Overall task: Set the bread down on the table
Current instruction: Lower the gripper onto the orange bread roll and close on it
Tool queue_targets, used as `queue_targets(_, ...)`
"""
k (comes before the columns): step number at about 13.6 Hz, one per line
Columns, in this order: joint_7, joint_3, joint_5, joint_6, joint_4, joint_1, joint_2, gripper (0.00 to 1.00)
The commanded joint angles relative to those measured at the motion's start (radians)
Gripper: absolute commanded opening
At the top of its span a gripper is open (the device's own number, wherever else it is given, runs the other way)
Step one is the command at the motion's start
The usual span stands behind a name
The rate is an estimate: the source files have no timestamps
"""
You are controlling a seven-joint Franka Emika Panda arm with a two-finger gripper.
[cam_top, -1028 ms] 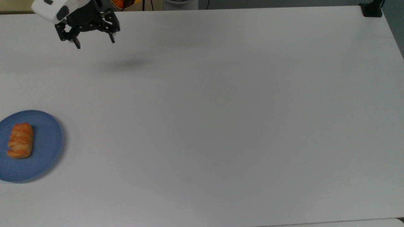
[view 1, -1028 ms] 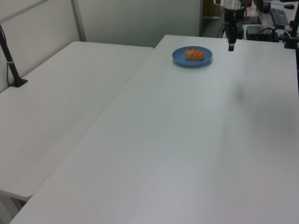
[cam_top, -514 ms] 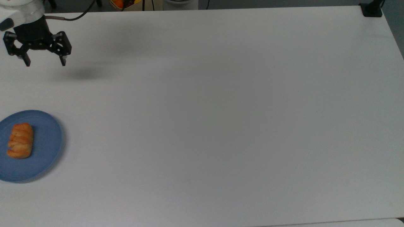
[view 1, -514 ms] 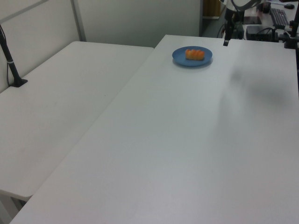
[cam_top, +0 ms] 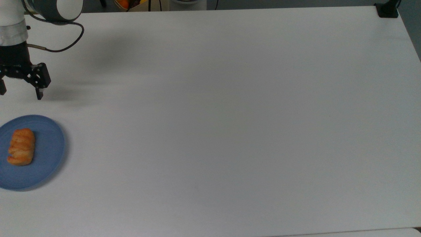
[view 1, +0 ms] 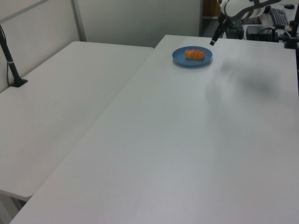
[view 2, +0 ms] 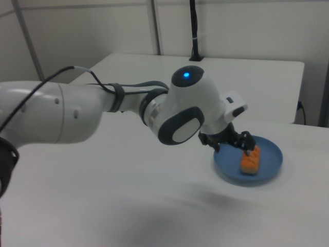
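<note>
1. End effector [cam_top: 20, 93], black with two fingers spread wide and nothing between them, hangs above the counter [cam_top: 230, 131] at the top view's left edge, apart from the plate.
2. One fingertip [cam_top: 39, 95] points down at bare white surface.
3. The counter is a large, flat, plain white rectangle, smooth and matte.
4. One round blue plate [cam_top: 49, 154], shallow with a smooth rim, sits at the top view's lower left.
5. On the plate lies one bread [cam_top: 21, 146], a small oblong golden-orange roll with a ridged, browned top.
6. In the right view the end effector [view 2: 234, 141] only looks to overlap the plate [view 2: 272, 154] and is still short of it.
</note>
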Motion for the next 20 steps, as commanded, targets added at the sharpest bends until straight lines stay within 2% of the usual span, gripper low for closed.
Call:
queue_targets(1,-0.001,-0.006,0.08,0.028,0.175,-0.011,0.13,1.0)
queue_targets(8,0.076,0.008,0.083,0.261,0.212,-0.008,0.263,1.0)
queue_targets(12,0.132,0.063,0.083,0.344,0.235,-0.021,0.319,1.0)
queue_targets(14,0.151,0.064,0.082,0.355,0.235,-0.02,0.331,0.99)
queue_targets(15,0.15,0.064,0.082,0.356,0.232,-0.018,0.334,0.92)
queue_targets(16,0.14,0.064,0.08,0.356,0.229,-0.018,0.334,0.8)
queue_targets(17,0.139,0.064,0.074,0.356,0.227,-0.018,0.336,0.59)
queue_targets(19,0.136,0.064,0.068,0.356,0.224,-0.015,0.334,0.04)
queue_targets(20,0.136,0.064,0.07,0.356,0.221,-0.015,0.334,0.0)
